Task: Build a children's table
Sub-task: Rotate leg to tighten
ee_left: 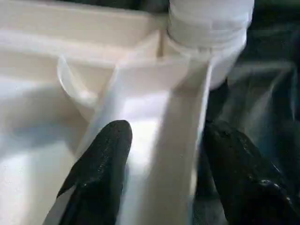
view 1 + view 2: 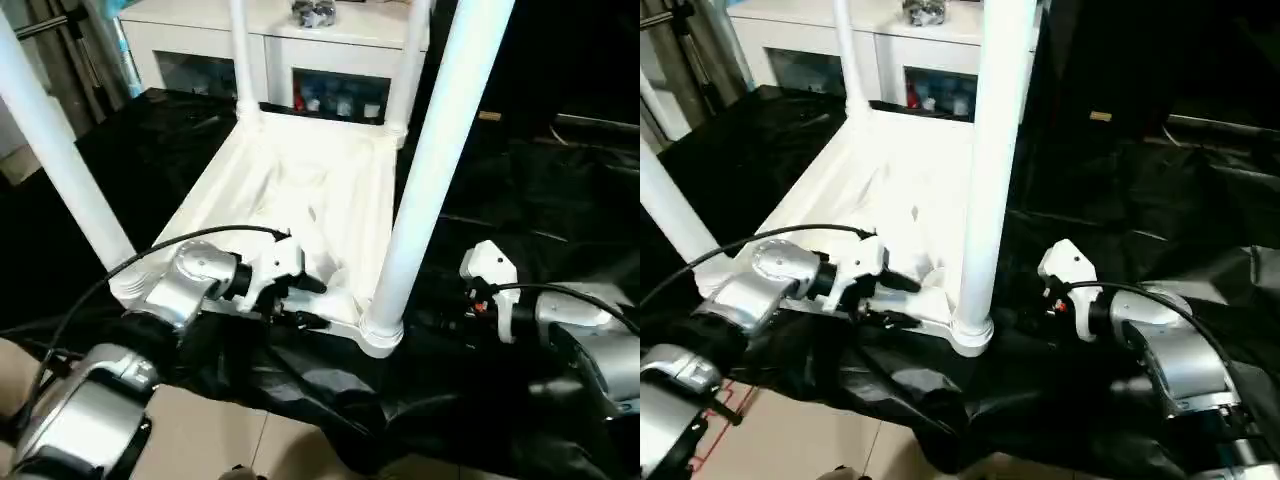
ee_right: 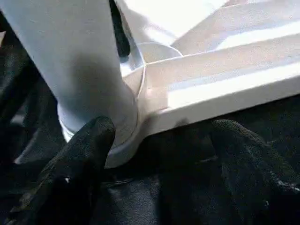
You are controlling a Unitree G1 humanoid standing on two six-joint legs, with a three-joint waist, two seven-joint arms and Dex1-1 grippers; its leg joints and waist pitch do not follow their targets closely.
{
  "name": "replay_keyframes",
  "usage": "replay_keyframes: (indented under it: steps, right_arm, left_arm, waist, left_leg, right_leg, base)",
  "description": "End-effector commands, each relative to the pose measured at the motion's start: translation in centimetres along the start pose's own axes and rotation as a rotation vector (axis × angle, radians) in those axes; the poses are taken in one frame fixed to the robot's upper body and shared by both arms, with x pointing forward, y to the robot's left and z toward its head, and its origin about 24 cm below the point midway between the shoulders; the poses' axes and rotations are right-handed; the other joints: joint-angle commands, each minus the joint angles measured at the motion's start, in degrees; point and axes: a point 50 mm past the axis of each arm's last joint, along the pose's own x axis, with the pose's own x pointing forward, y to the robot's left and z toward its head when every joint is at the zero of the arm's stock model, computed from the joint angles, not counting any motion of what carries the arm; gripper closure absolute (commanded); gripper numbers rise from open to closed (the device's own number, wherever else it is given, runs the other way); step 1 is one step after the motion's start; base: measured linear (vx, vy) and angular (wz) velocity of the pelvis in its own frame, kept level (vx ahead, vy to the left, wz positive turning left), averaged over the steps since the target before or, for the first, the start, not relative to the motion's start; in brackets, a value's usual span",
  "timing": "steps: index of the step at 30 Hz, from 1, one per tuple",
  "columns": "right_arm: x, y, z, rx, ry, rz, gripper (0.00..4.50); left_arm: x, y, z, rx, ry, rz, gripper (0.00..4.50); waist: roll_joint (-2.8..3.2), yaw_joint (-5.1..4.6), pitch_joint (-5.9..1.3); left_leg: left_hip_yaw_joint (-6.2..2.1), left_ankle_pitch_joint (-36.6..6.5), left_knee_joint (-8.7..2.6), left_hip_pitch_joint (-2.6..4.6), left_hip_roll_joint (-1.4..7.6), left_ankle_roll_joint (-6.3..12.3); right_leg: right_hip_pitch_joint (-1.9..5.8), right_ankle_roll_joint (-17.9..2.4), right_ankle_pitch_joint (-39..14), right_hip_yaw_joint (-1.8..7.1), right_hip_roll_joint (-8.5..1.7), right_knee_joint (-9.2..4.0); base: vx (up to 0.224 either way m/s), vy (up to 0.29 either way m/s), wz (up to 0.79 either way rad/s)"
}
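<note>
**Q:** State assembly progress.

**A:** The tabletop (image 2: 300,200) lies upside down on the black sheet (image 2: 520,200), ribbed underside facing up; four legs stand upright at its corners; the near right leg (image 2: 430,170) sits in its corner socket (image 2: 382,332); the near left leg (image 2: 60,150) rises at the near left corner; the two far legs (image 2: 240,55) stand at the corners nearest the white cabinet (image 2: 300,40). I judge the task as nearly complete; all four legs appear placed; what remains, as far as I can judge, is confirming full seating and turning the table upright.

**Q:** Report my left tool.

**A:** My left tool (image 1: 164,159) is spread open across the near rim (image 1: 154,140) of the tabletop; one finger lies inside the frame, the other outside over the sheet; whether the pads press the rim I cannot tell.

**Q:** Report my right tool.

**A:** My right tool (image 3: 159,159) is open and holds nothing; it is low over the sheet just beside the near right socket; one of its fingers (image 3: 79,159) lies close against the base of that leg.

**Q:** Is seating verified?

**A:** No; the near right socket shows the leg collar (image 1: 208,23) down on it; the depth of the other three joints is not readable.
</note>
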Motion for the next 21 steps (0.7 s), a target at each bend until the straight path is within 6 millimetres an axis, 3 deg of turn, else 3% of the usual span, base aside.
replay_keyframes:
  steps: [1, 7, 16, 19, 21]
  right_arm:
    - [-0.2, 0.3, 0.1, 0.004, 0.006, 0.013, 0.81]
    - [-0.8, 0.6, -0.1, 0.011, 0.038, 0.033, 0.81]
    - [-1.6, 0.7, -0.5, 0.006, 0.089, 0.064, 0.81]
    - [-1.8, 0.7, -0.6, 0.006, 0.097, 0.061, 0.81]
    - [-1.8, 0.7, -0.6, 0.005, 0.1, 0.061, 0.81]
  left_arm:
    - [-0.1, 0.4, 0.5, 0.031, 0.015, -0.023, 2.03]
    - [-0.1, 0.6, 0.5, 0.037, 0.031, -0.061, 2.44]
    - [-0.3, 0.7, 0.1, 0.029, 0.049, -0.081, 3.25]
    - [-0.3, 0.7, 0.1, 0.027, 0.053, -0.088, 3.3]
    - [-0.3, 0.7, 0.0, 0.025, 0.054, -0.09, 3.63]
  waist:
    - [-0.07, 0.41, -3.95]
    - [0.05, 0.79, -4.09]
    - [0.0, 1.09, -3.93]
    - [-0.03, 1.18, -3.98]
    - [-0.01, 1.25, -4.02]
  left_leg:
    - [-0.16, -15.1, -3.69, 0.81, 0.97, 1.37]
    - [-0.29, -15.2, -3.69, 0.76, 1.07, 1.21]
    - [-0.24, -15.5, -3.65, 0.81, 0.98, 1.46]
    - [-0.32, -15.2, -3.68, 0.77, 1.03, 1.42]
    - [-0.32, -15.2, -3.67, 0.76, 1.1, 1.48]
  right_leg:
    - [2.94, -8.6, -21.1, 2.41, -4.1, -5.61]
    - [3.22, -9.7, -18.4, 2.44, -4.19, -5.23]
    - [3.17, -9.1, -21.0, 2.27, -4.18, -5.7]
    - [3.27, -9.2, -20.3, 2.29, -4.27, -5.52]
    - [3.25, -9.7, -19.5, 2.3, -4.28, -5.42]
  base:
    - [0.0, 0.0, 0.0]
    - [0.0, 0.0, 0.0]
    - [0.0, 0.0, 0.0]
    - [0.0, 0.0, 0.0]
    - [0.0, 0.0, 0.0]
